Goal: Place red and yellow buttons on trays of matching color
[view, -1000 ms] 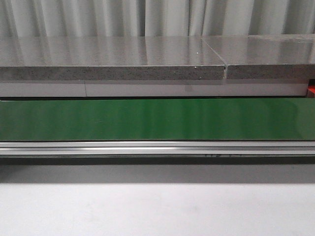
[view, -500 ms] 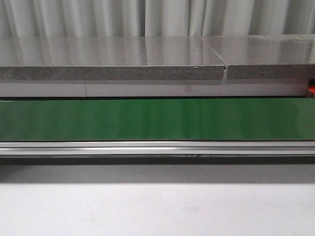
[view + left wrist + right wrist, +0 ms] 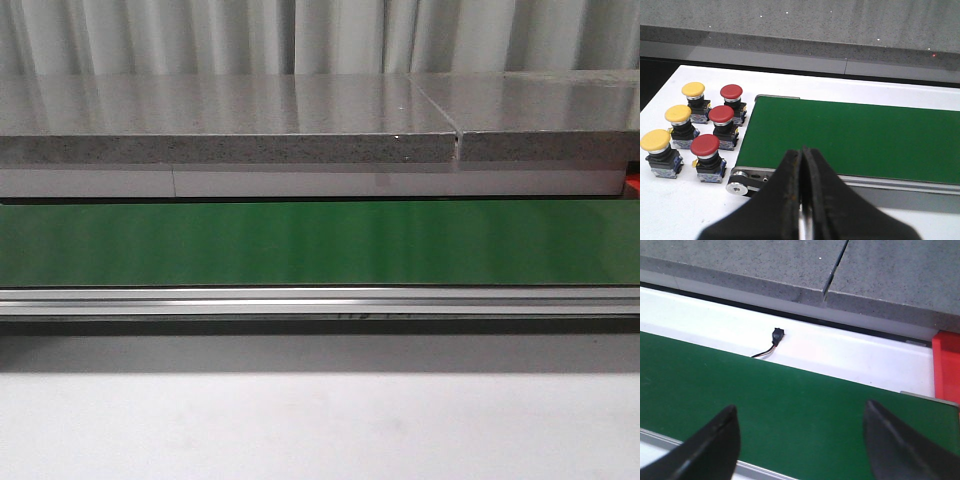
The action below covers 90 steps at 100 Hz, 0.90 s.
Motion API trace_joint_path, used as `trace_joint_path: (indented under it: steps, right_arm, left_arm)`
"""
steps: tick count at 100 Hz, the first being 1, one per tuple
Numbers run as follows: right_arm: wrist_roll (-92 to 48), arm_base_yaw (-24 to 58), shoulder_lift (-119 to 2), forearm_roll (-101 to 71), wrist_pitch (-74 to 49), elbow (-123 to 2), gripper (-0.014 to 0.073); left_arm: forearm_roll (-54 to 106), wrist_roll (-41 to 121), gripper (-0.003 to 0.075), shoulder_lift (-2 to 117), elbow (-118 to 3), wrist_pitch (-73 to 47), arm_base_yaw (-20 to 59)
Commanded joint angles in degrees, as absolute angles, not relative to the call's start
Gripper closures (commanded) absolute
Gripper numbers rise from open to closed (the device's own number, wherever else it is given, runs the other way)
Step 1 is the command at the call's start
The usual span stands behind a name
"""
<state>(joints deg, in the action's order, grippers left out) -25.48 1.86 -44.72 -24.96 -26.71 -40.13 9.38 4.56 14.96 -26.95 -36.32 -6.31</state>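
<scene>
In the left wrist view the left gripper (image 3: 801, 200) hangs nearest the camera with its two dark fingers pressed together, holding nothing, held high and only in the view lined up with the near aluminium rail of the green conveyor belt (image 3: 855, 137). Beside the belt's end roller, on the white table (image 3: 685, 200), six push buttons stand upright in two rows: three yellow buttons (image 3: 655, 140) (image 3: 678, 113) (image 3: 693, 89) in the outer row and three red buttons (image 3: 705, 144) (image 3: 721, 114) (image 3: 731, 91) in the row next to the belt, close together. Beyond them runs the speckled grey stone counter (image 3: 805, 22). In the right wrist view the right gripper (image 3: 800, 450) is spread wide and empty over the same belt; past the belt a small black connector (image 3: 776, 335) on a thin wire lies on the white strip, and the corner of a red tray (image 3: 946, 365) shows at the belt's far end, with nothing visible in the part that can be seen. The front view shows the white table, the aluminium rail (image 3: 320, 298) with small dark writing below it too blurred to read, the belt, the counter and pale curtains (image 3: 320, 35) behind.
</scene>
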Motion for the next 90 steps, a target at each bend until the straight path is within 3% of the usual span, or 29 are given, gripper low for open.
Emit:
trace_joint_path:
  steps: [1, 13, 29, 90]
  right_arm:
    - [-26.0, 1.9, -42.7, -26.3, -22.9, -40.7, 0.0218]
    - [-26.0, 1.9, -41.9, -26.3, -22.9, -40.3, 0.0449]
    - [-26.0, 1.9, -41.9, -26.3, -22.8, -40.3, 0.0662]
    - [-26.0, 1.9, -41.9, -26.3, -22.9, -40.3, 0.066]
  left_arm:
    - [10.4, 3.9, 0.0739, 15.5, -28.4, -32.3, -5.9]
    - [10.4, 3.9, 0.0739, 15.5, -28.4, -32.3, -5.9]
    - [10.4, 3.9, 0.0739, 15.5, -28.4, -32.3, -5.9]
    - [9.9, 3.9, 0.0738, 15.5, -28.4, -33.1, -5.9]
